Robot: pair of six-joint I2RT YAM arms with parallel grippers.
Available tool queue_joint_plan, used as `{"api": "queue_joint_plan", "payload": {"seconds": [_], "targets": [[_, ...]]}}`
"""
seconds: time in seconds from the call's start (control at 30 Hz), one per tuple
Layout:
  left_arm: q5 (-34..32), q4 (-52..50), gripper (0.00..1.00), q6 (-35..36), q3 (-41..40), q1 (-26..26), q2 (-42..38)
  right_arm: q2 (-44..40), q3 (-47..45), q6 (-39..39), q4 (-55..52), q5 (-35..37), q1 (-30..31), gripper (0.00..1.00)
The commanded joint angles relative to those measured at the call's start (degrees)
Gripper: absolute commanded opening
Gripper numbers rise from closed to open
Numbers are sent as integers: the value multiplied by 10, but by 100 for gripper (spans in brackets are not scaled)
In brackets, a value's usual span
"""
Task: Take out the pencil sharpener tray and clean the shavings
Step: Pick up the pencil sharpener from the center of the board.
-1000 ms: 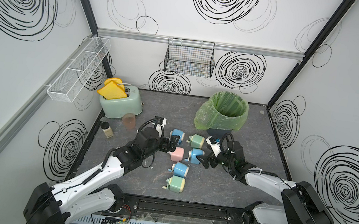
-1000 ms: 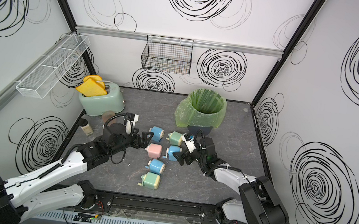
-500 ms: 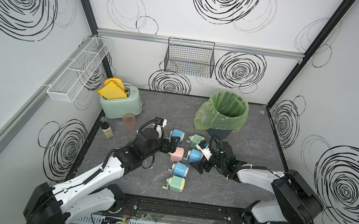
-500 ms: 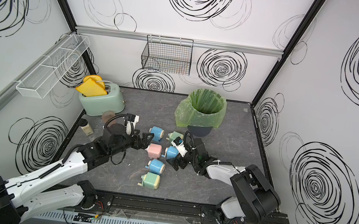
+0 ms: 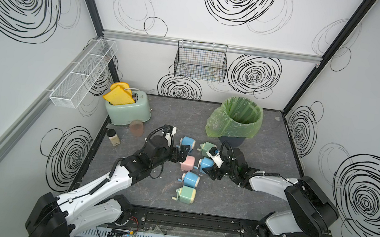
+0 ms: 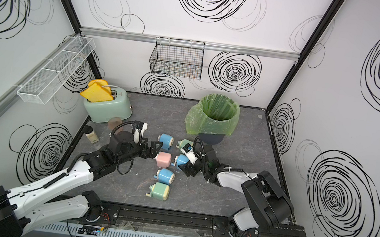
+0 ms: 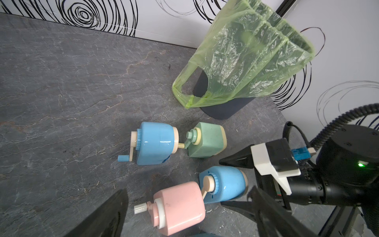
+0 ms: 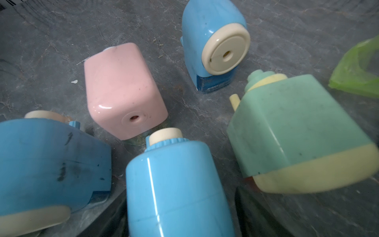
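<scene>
Several pencil sharpeners lie in a cluster mid-table. My right gripper [image 5: 208, 166] [image 8: 180, 221] straddles a blue sharpener [image 5: 205, 164] [image 6: 181, 160] [image 8: 176, 184], one finger close against each side; contact does not show. This sharpener's tray is hidden. My left gripper [image 5: 181, 155] [image 7: 184, 217] stands open, its fingers wide, well above and beside the pink sharpener [image 5: 188, 163] [image 7: 180, 207] without touching it. A far blue sharpener [image 8: 213, 39] shows a dark blue tray [image 8: 213, 83] at its base. The shavings are out of view.
A bin lined with a green bag [image 5: 236, 120] stands behind the cluster at the right. A mint toaster [image 5: 132, 112], a pinkish cup [image 5: 136, 128] and a small jar [image 5: 113, 137] sit back left. More sharpeners [image 5: 191, 179] [image 5: 186, 194] lie nearer the front.
My right gripper slid left from beside the cluster onto the blue sharpener, and its jaws have narrowed around it. The left arm has stayed still.
</scene>
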Motion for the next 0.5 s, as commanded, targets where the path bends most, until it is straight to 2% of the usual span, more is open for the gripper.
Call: {"api": "queue_joint_plan", "payload": {"seconds": [0.0, 0.17, 0.47], "targets": [[6, 25, 97, -8, 0, 5, 6, 11, 10, -29, 1, -27, 1, 72], [6, 26, 97, -9, -2, 8, 0, 0, 8, -31, -4, -35, 1, 56], [35, 34, 97, -10, 5, 8, 1, -51, 36, -36, -68, -39, 7, 39]]}}
